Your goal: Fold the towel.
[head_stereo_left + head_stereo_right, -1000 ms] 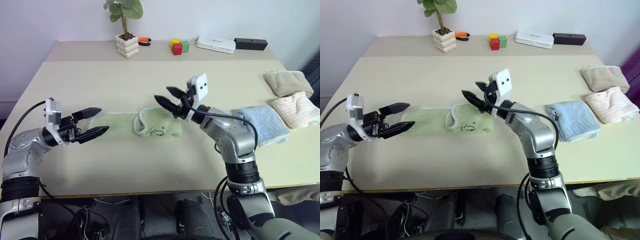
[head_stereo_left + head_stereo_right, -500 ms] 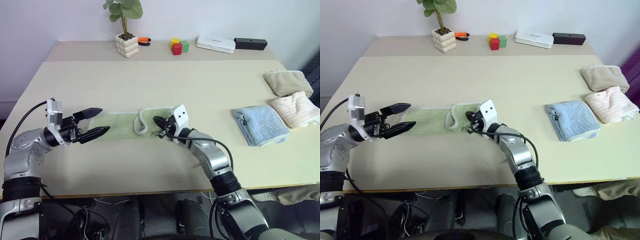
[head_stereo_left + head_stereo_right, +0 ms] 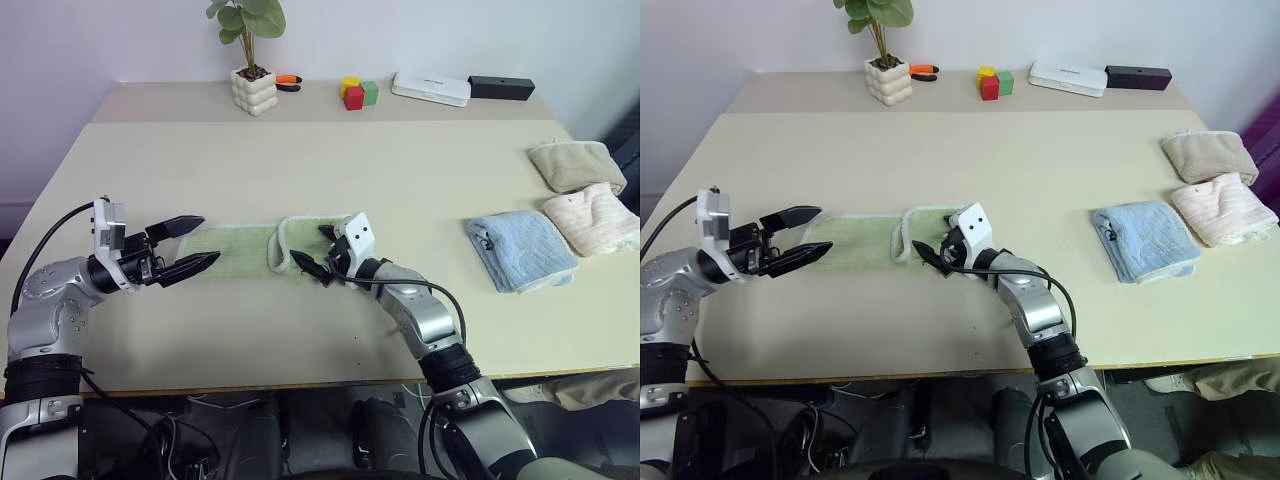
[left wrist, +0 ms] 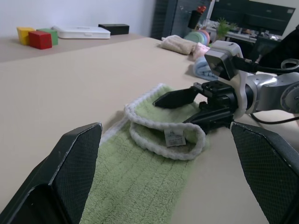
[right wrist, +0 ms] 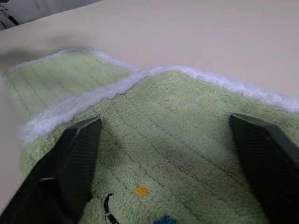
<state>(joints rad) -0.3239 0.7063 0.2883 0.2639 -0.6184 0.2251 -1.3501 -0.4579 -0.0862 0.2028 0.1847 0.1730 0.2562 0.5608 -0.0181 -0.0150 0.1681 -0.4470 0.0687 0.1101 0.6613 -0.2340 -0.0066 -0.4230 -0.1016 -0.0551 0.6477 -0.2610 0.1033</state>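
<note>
Dropped from above since a second ago, the right gripper (image 3: 318, 256) now hovers, jaws apart, over the soft, light green terry-cloth towel (image 3: 250, 246), best pinched at its whitish edging, while the left gripper (image 3: 190, 246) waits, jaws apart, at the towel's other end.

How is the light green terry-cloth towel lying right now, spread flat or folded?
Partly folded. The light green terry-cloth towel has its right end doubled back over itself, the whitish edging curling across it; the left part lies in a single layer.

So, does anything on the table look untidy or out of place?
Yes. The light green terry-cloth towel lies in a long strip; its right end is folded back unevenly, the whitish edging curling in a loop. The other folded towels look tidy.
</note>
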